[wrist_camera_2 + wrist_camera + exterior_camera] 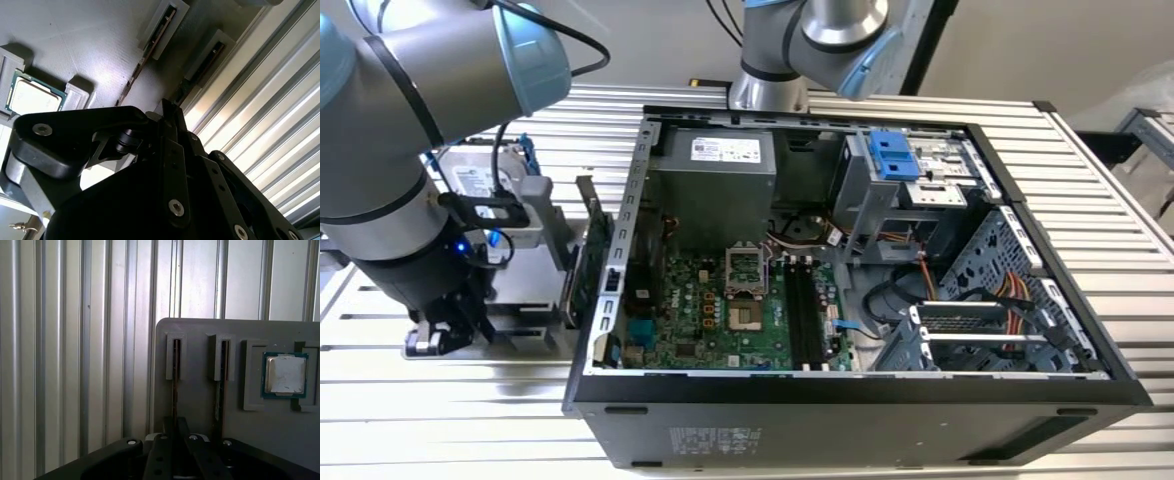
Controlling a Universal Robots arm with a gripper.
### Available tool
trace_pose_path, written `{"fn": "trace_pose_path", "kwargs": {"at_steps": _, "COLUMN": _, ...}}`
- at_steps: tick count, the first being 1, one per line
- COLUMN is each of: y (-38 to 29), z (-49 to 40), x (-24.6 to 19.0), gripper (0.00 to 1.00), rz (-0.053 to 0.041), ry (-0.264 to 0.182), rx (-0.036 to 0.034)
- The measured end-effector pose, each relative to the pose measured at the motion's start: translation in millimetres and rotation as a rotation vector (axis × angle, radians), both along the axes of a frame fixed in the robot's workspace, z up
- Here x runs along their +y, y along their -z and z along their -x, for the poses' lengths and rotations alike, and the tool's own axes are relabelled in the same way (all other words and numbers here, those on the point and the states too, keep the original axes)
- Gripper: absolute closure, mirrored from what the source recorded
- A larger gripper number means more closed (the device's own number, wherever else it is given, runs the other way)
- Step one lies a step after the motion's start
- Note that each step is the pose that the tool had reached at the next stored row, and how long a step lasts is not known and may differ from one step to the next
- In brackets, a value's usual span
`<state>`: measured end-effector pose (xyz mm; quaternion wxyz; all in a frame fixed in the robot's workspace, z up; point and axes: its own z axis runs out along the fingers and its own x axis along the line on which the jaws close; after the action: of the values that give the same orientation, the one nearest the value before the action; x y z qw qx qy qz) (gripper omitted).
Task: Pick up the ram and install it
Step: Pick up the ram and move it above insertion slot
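The ram [175, 385] is a thin dark stick standing on edge in a slot of a grey parts tray [200, 440]; the second wrist view shows it too [200, 70]. My gripper [176, 427] sits low over the tray with its fingers pressed together on this stick's near end, also seen in the second wrist view [167, 112]. A second stick [219, 390] stands in the neighbouring slot. In the exterior view my gripper [447, 335] is down at the tray, on the exterior view's left of the open computer case [854, 390]. The motherboard's long black memory slots [807, 310] lie inside the case.
A square processor chip [285, 374] rests in a tray recess beside the sticks. A silver hard drive [480, 175] and a green expansion card [587, 250] stand between the arm and the case. Ribbed metal tabletop [454, 420] surrounds everything. Another arm's base [774, 85] stands behind the case.
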<state>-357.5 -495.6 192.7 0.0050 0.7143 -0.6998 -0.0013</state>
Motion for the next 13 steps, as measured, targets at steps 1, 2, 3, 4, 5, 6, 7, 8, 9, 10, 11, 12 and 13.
{"fn": "trace_pose_path", "kwargs": {"at_steps": 1, "y": 0.0, "z": 0.0, "x": 0.0, "gripper": 1.00, "rz": 0.0000, "ry": 0.000, "rx": 0.0000}}
{"fn": "trace_pose_path", "kwargs": {"at_steps": 2, "y": 0.0, "z": 0.0, "x": 0.0, "gripper": 1.00, "rz": 0.0000, "ry": 0.000, "rx": 0.0001}}
{"fn": "trace_pose_path", "kwargs": {"at_steps": 3, "y": 0.0, "z": 0.0, "x": 0.0, "gripper": 1.00, "rz": 0.0000, "ry": 0.000, "rx": 0.0000}}
{"fn": "trace_pose_path", "kwargs": {"at_steps": 4, "y": 0.0, "z": 0.0, "x": 0.0, "gripper": 1.00, "rz": 0.0000, "ry": 0.000, "rx": 0.0001}}
{"fn": "trace_pose_path", "kwargs": {"at_steps": 5, "y": -0.1, "z": 0.0, "x": 0.0, "gripper": 1.00, "rz": -0.0001, "ry": 0.000, "rx": 0.0001}}
{"fn": "trace_pose_path", "kwargs": {"at_steps": 6, "y": -0.3, "z": 0.0, "x": 0.0, "gripper": 1.00, "rz": -0.0002, "ry": 0.000, "rx": -0.0001}}
{"fn": "trace_pose_path", "kwargs": {"at_steps": 7, "y": -0.9, "z": 0.0, "x": 0.0, "gripper": 1.00, "rz": -0.0001, "ry": 0.000, "rx": 0.0000}}
{"fn": "trace_pose_path", "kwargs": {"at_steps": 8, "y": -1.7, "z": 0.0, "x": 0.0, "gripper": 1.00, "rz": 0.0000, "ry": 0.000, "rx": 0.0001}}
{"fn": "trace_pose_path", "kwargs": {"at_steps": 9, "y": -2.5, "z": 0.0, "x": 0.0, "gripper": 1.00, "rz": 0.0000, "ry": 0.000, "rx": 0.0001}}
{"fn": "trace_pose_path", "kwargs": {"at_steps": 10, "y": -3.3, "z": 0.0, "x": 0.0, "gripper": 1.00, "rz": -0.0001, "ry": 0.000, "rx": 0.0001}}
{"fn": "trace_pose_path", "kwargs": {"at_steps": 11, "y": -4.2, "z": 0.0, "x": 0.0, "gripper": 1.00, "rz": -0.0001, "ry": 0.000, "rx": 0.0001}}
{"fn": "trace_pose_path", "kwargs": {"at_steps": 12, "y": -5.2, "z": 0.0, "x": 0.0, "gripper": 1.00, "rz": -0.0001, "ry": 0.000, "rx": 0.0001}}
{"fn": "trace_pose_path", "kwargs": {"at_steps": 13, "y": -6.1, "z": 0.0, "x": 0.0, "gripper": 1.00, "rz": -0.0001, "ry": 0.000, "rx": 0.0001}}
